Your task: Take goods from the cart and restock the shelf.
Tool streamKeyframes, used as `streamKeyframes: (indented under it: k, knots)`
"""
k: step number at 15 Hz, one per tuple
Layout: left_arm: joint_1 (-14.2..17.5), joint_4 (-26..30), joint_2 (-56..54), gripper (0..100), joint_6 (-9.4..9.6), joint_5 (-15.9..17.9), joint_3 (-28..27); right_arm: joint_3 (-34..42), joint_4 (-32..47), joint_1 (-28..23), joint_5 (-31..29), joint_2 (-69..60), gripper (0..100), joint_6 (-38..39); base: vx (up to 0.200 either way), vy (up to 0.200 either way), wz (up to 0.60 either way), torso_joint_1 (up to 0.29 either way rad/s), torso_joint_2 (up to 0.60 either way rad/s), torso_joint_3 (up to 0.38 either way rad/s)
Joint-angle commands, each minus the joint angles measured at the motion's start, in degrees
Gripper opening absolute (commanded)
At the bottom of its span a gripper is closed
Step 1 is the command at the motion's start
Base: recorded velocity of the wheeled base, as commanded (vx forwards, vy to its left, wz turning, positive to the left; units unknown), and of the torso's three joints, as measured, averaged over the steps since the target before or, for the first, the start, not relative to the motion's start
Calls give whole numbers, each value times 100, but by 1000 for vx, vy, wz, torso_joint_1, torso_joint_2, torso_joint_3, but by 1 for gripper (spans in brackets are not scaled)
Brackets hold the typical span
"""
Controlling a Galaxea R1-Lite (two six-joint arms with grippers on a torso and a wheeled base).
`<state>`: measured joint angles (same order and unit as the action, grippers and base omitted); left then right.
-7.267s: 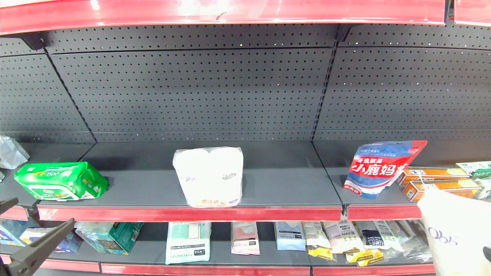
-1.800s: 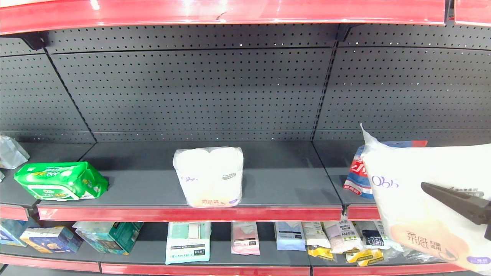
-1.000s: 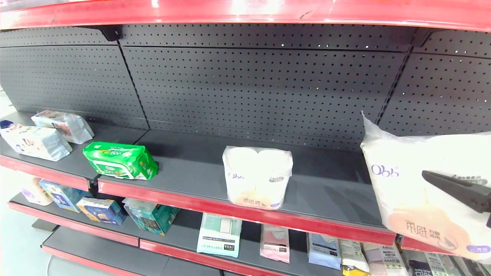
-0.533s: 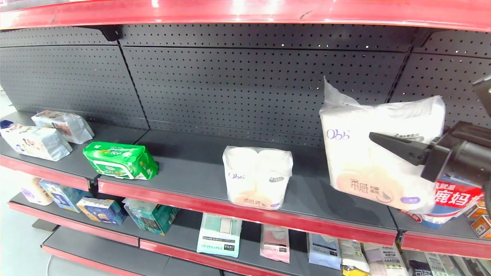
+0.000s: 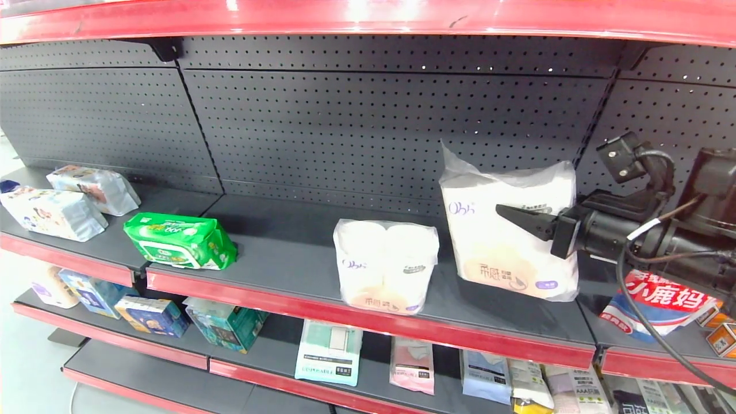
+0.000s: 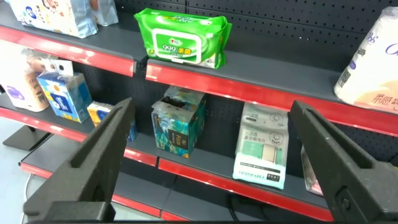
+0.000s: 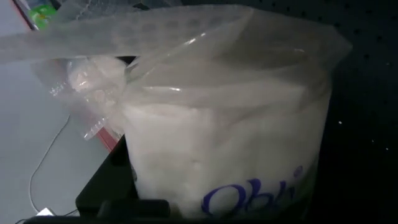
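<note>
Head view: right gripper point(image 5: 520, 219) pinches tissue pack point(image 5: 489, 253) inside shelf edge point(image 5: 287, 305); left gripper point(image 6: 209, 109) spread

a white roll pack point(image 5: 506, 247) carries purple lettering and a peach patch low on its front; a second white pack point(image 5: 385, 264) is marked alike; the wipes pack point(image 5: 179, 241) is bright green with a white label; the shelf point(image 5: 287, 253) is dark grey with a red front strip, its back panel point(image 5: 345, 126) dotted with holes; a pouch point(image 5: 661, 302) shows red, white and blue
</note>
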<state>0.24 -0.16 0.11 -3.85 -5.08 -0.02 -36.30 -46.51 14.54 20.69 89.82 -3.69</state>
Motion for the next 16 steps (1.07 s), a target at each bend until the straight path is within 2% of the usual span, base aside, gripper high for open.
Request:
streamKeyframes:
  k: [1,5,8,10,16]
  knots:
    - [2,-2,-2,100,-1,-1,2,-254,-25,40,49,554,0,-26,0,0,0,0,0,0]
    - [2,-2,-2,100,-1,-1,2,-966,-385,-4,111,1389,0,-44,0,0,0,0,0,0]
    - [2,-2,-2,100,-1,-1,2,-1054,-825,-189,1130,1890,0,-79,0,0,0,0,0,0]
    - [2,-2,-2,100,-1,-1,2,-1379,-1159,-215,1245,2356,0,-88,0,0,0,0,0,0]
    - [2,-2,-2,100,-1,-1,2,-2645,-1176,-154,1447,3331,0,-70,0,0,0,0,0,0]
